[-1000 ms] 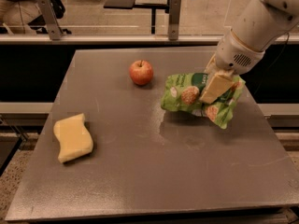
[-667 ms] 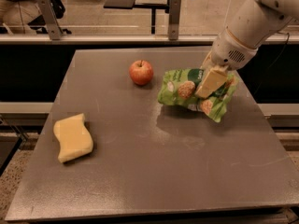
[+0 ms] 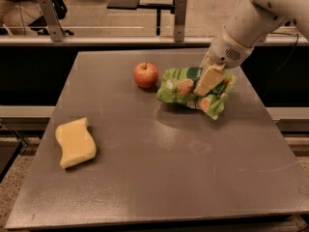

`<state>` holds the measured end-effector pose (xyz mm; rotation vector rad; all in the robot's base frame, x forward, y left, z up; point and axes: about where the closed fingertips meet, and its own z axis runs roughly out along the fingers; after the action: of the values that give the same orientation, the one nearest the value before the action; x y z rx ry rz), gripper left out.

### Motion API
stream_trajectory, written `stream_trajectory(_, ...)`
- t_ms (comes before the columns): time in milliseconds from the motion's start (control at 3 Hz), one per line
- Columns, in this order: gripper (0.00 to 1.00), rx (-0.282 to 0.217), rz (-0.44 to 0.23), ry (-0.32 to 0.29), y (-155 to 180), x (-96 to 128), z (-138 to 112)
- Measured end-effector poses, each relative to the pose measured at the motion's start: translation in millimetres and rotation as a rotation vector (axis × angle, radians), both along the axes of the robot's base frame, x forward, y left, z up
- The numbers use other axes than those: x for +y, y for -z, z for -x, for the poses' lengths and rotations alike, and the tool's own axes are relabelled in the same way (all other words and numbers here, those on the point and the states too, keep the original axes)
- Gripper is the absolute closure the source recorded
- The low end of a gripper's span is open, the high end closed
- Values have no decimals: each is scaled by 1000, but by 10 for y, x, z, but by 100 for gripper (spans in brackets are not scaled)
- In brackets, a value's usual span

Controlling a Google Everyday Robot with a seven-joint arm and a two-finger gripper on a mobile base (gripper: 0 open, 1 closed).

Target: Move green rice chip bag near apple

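The gripper (image 3: 206,83), at 1 o'clock from the middle of the table (image 3: 193,178), pinches the chip bag (image 3: 179,86). One pale finger (image 3: 208,79) covers the bag's middle; the other is hidden behind it. The bag's lettering is too small to read. The arm (image 3: 256,13) is cut off at the picture's 1 o'clock corner.
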<state>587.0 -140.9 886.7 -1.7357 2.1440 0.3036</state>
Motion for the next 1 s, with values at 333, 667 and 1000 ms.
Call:
stream_trajectory(333,75,-6,29,11,53,-12,-106)
stream_trajectory(667,53,-10,40,13,69,-16,-147)
stream_trajectory(1000,31,-10,39,12,84,-2,-155)
